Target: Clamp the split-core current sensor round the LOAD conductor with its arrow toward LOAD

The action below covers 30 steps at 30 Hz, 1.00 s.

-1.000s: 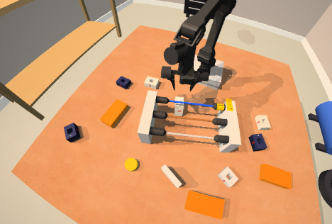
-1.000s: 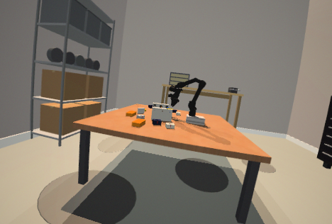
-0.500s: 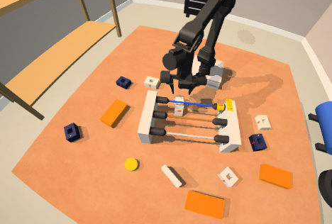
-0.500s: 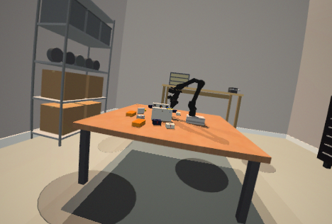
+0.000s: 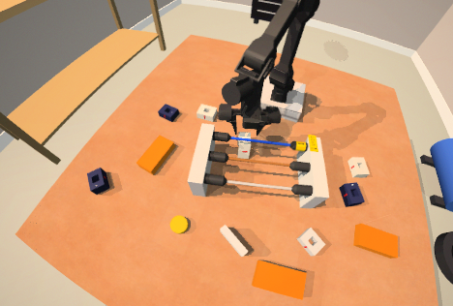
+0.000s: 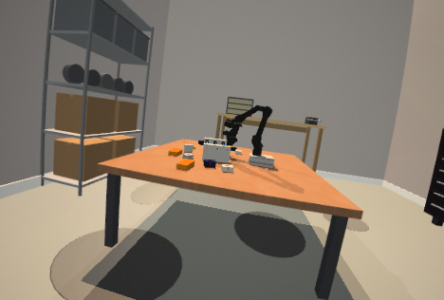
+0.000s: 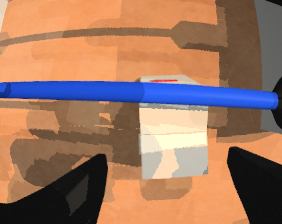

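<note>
A pale grey-white sensor (image 5: 244, 148) (image 7: 174, 142) with a red mark stands at the blue conductor (image 5: 263, 141) (image 7: 67, 91), near its left end in the top view. In the wrist view the conductor crosses in front of the sensor's far part. Whether its jaws surround the conductor, and its arrow's direction, are unclear. The yellow LOAD marker (image 5: 313, 143) is on the right-hand block, beside the blue conductor's yellow-banded end. My gripper (image 5: 247, 130) (image 7: 169, 159) is open, pointing down on the arm-base side of the conductor. In the wrist view its fingertips flank the sensor's near end, with nothing gripped.
A copper-coloured conductor (image 5: 261, 161) and a white conductor (image 5: 261, 186) run parallel to the blue one between the left block (image 5: 200, 161) and right block (image 5: 317, 178). Around them lie white and navy sensors, orange blocks, a white slab (image 5: 235, 240) and a yellow disc (image 5: 179, 224).
</note>
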### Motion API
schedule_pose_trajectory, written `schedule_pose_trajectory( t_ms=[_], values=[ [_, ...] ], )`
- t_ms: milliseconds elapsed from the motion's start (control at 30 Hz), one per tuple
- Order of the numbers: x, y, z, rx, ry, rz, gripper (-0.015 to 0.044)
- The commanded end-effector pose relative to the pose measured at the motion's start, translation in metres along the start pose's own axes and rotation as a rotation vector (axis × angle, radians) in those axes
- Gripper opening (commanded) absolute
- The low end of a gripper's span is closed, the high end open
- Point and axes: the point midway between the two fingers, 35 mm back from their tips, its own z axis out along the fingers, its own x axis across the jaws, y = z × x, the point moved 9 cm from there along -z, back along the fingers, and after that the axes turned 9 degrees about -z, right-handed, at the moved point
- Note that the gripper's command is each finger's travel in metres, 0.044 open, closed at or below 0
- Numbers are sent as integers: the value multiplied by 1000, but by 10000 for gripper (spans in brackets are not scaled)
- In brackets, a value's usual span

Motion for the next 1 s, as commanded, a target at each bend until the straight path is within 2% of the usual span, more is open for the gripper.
schedule_pose_trajectory(
  t_ms=[0,233,333,833,967],
  values=[
    [1,-1,9,5,5,4,326],
    [2,-2,16,5,6,4,326],
    [1,-1,12,0,3,0,247],
    [1,-1,12,0,3,0,147],
    [2,-3,10,4,5,3,42]
  ],
)
